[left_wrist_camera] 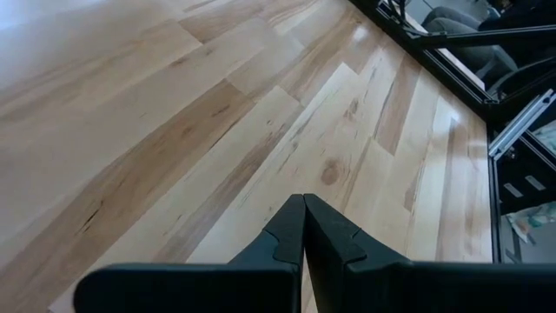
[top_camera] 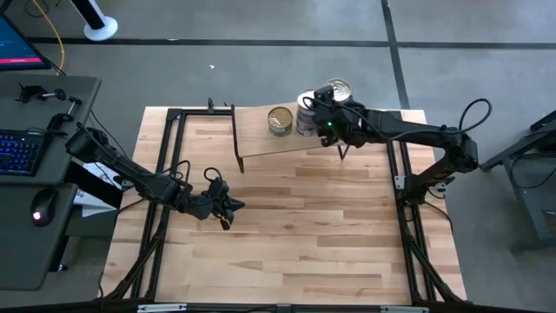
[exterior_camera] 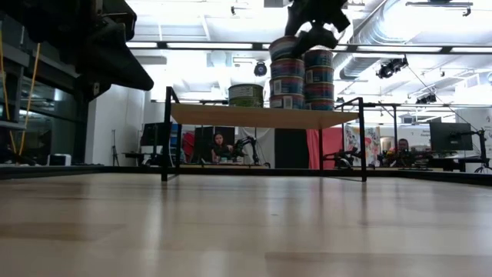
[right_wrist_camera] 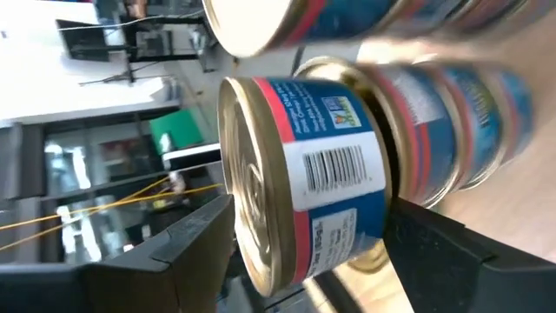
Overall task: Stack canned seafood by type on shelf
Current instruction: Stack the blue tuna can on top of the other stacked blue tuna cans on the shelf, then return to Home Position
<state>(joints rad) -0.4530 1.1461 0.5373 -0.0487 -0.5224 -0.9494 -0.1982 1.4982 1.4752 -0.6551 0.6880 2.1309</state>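
The shelf (top_camera: 261, 139) (exterior_camera: 261, 117) stands at the table's far side on black wire legs. On it sit a green-labelled tin (top_camera: 280, 120) (exterior_camera: 246, 95) and two stacks of blue-and-red tins (exterior_camera: 287, 81) (exterior_camera: 317, 77). My right gripper (top_camera: 328, 106) (exterior_camera: 314, 27) (right_wrist_camera: 304, 213) is up by the stacks' tops, part open around one blue-and-red tin (right_wrist_camera: 304, 183). My left gripper (top_camera: 228, 209) (left_wrist_camera: 304, 217) hangs shut over the bare tabletop at the left, with nothing in it. My right gripper has the tin between its two fingers, one finger (right_wrist_camera: 174, 252) by the gold lid end (right_wrist_camera: 239, 200), the other (right_wrist_camera: 452, 248) by the base end (right_wrist_camera: 382, 235). It comes slanting down from the table's right. Whether the tin rests on a stack I cannot tell.
Black frame rails (top_camera: 169, 174) (top_camera: 404, 183) run along the table's left and right sides. A desk with a keyboard (top_camera: 22, 148) and mouse stands left of the table. Beyond the far edge, people (exterior_camera: 219, 146) sit in the room.
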